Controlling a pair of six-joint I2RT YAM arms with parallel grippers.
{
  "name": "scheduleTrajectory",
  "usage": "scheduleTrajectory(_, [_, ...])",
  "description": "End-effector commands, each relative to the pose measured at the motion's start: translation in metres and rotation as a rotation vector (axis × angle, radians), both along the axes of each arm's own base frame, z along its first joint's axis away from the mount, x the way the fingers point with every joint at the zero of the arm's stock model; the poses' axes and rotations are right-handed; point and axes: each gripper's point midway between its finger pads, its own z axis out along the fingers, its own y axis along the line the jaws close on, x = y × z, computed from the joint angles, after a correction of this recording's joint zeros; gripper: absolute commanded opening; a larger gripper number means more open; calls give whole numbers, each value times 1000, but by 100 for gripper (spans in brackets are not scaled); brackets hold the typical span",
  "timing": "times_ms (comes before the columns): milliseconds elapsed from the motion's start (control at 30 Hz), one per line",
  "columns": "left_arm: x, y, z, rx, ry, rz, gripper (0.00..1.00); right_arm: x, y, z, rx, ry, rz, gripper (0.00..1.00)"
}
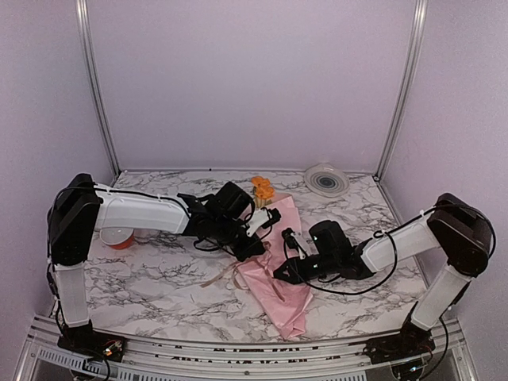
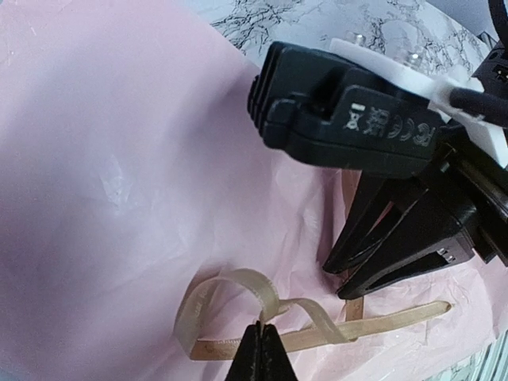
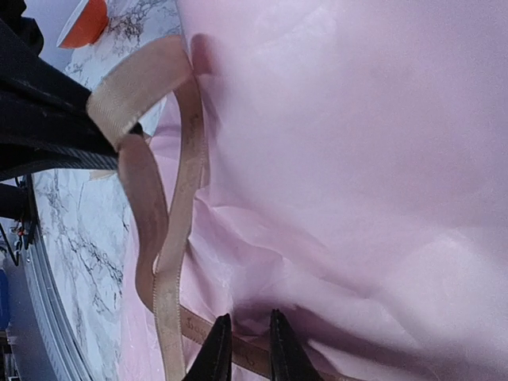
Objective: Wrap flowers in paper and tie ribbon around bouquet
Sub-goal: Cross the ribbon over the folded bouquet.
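- Lying slantwise on the white, grey-veined marble table (image 1: 151, 278): a bouquet made of a cone of soft, crinkly pale pink paper (image 1: 279, 274), with orange flower heads (image 1: 263, 190) poking out at its far, wide end.
- Draped over the cone's middle: a narrow beige-tan ribbon (image 2: 230, 279), looped once across itself, with loose tails trailing onto the marble to the left.
- Pinched fully closed at the loop's crossing by the left gripper (image 2: 260, 353), most likely to anchor that strand so the loop cannot slip while the other end is worked.
- Planted tip-down on the paper: the right gripper (image 3: 243, 345), fingers a sliver apart astride a ribbon strand. Cannot tell from this angle whether clamped or merely straddling.
- Tips set close, facing each other, presumably because a knot needs one end taut and the other threaded.
- Judged stage: wrapping done, tying under way, no knot drawn tight yet.
- Well aside, at the back and far left: a round white-grey disc (image 1: 326, 180) and a white bowl with an orange outside (image 1: 119, 236).
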Motion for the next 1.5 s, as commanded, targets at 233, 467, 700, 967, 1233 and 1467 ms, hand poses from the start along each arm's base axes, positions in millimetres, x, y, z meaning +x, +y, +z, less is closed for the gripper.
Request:
scheduleTrajectory(233, [-4,-10,52,-100,-72,-38,0,-5,17,14,91,18,104,17])
scheduleTrajectory(467, [15,-3,34,-11,-142,18,0,-12,17,4,76,53,137,17])
scheduleTrajectory(700, [40,9,-5,170,-183,89,0,-14,15,1,72,63,136,16])
scheduleTrajectory(967, [52,21,-4,223,-241,145,22,-14,14,3,70,55,132,16])
scheduleTrajectory(1233, [48,31,23,199,-279,158,36,-14,14,3,73,55,132,16])
scheduleTrajectory(1467, [28,24,37,130,-240,60,51,-14,14,1,70,64,132,16])
